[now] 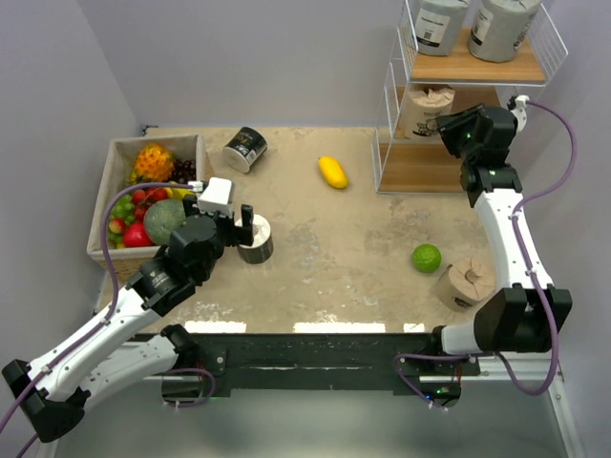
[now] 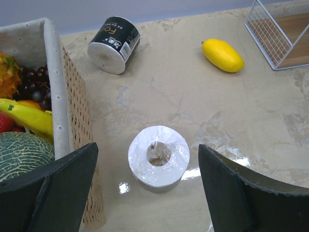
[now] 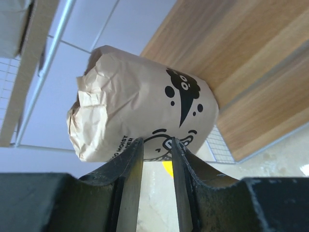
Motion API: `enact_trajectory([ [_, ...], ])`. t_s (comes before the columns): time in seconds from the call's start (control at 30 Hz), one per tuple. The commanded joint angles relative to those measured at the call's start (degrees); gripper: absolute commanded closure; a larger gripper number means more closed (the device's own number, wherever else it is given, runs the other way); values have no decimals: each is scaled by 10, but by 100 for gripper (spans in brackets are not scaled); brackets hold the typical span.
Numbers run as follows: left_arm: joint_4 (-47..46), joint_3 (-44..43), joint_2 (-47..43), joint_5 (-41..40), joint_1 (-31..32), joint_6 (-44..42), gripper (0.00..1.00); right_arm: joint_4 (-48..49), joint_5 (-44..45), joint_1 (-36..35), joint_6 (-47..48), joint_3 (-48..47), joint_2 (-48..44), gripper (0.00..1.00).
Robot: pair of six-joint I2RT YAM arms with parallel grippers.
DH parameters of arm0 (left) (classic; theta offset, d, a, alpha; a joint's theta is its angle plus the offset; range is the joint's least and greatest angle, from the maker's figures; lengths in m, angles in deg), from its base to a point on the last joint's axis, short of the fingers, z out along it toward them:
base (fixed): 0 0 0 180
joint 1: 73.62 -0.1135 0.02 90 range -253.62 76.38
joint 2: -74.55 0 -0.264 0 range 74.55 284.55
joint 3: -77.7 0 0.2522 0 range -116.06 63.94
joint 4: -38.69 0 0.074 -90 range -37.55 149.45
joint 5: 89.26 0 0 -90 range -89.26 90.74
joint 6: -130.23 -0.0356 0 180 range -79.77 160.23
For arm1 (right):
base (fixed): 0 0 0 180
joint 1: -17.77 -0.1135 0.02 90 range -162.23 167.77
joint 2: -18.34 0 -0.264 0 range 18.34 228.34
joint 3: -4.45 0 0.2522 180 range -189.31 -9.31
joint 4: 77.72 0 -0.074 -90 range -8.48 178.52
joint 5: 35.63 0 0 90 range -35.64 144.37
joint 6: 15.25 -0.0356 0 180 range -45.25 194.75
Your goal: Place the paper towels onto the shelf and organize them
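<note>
The shelf stands at the far right. Two grey rolls stand on its upper board. A tan roll stands on the middle board. My right gripper is nearly shut, and its tips touch the side of the tan roll with nothing between them. A second tan roll stands on the table at the right. A black roll lies on its side at the back. My left gripper is open over an upright roll with a white top.
A woven box of fruit sits at the left, close beside the left gripper. A yellow fruit lies mid-table and a green fruit lies near the loose tan roll. The shelf's wire frame reaches the table.
</note>
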Motion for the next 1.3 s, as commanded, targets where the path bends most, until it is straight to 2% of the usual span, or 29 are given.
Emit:
enact_trajectory([
  [0.0, -18, 5, 2, -10, 3, 0, 10, 97, -41, -4, -19, -1, 24, 66],
  [0.47, -18, 4, 3, -12, 2, 0, 10, 138, -30, -7, -25, -57, 98, 65],
  [0.67, -18, 7, 4, -13, 2, 1, 10, 121, -30, -7, -13, -88, 117, 64],
  [0.77, -18, 7, 6, -13, 2, 1, 10, 70, -27, -7, -12, -89, 98, 62],
  [0.9, -18, 6, 8, -10, 3, 2, 10, -50, 15, -5, -6, -90, 55, 61],
  [1.0, -18, 6, 9, -6, 2, 1, 10, -89, 6, -4, -4, -53, 3, 59],
  [1.07, -18, 4, 7, -9, 2, 2, 10, -81, -19, -5, 1, -17, -33, 57],
  [1.13, -14, 2, 4, -14, 2, 6, 9, -137, -9, -4, 6, 5, -77, 54],
  [1.27, -15, 0, -3, -4, 2, 6, 8, -258, 52, -4, 7, -8, -120, 43],
])
